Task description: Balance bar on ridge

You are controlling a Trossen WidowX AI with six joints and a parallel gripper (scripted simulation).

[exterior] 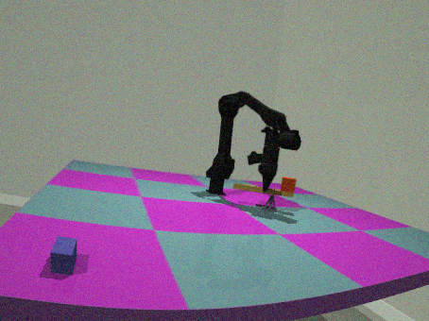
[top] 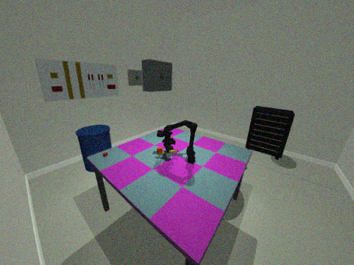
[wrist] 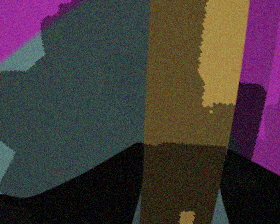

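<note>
Checkered table [exterior: 213,261]: gripper [exterior: 265,185] open by yellow bar [exterior: 255,188], bar resting over ridge [exterior: 270,202] near far edge.

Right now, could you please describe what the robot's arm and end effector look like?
The arm is matt black throughout, built of rounded, chunky links with bulkier joint housings. The end effector is equally black and tapers to narrow fingers. I can make out no cables, markings or coloured trim.

The bar [exterior: 259,188] lies under the hand [exterior: 266,185], above the ridge [exterior: 270,203], which stands on the bench [exterior: 227,256].
</note>
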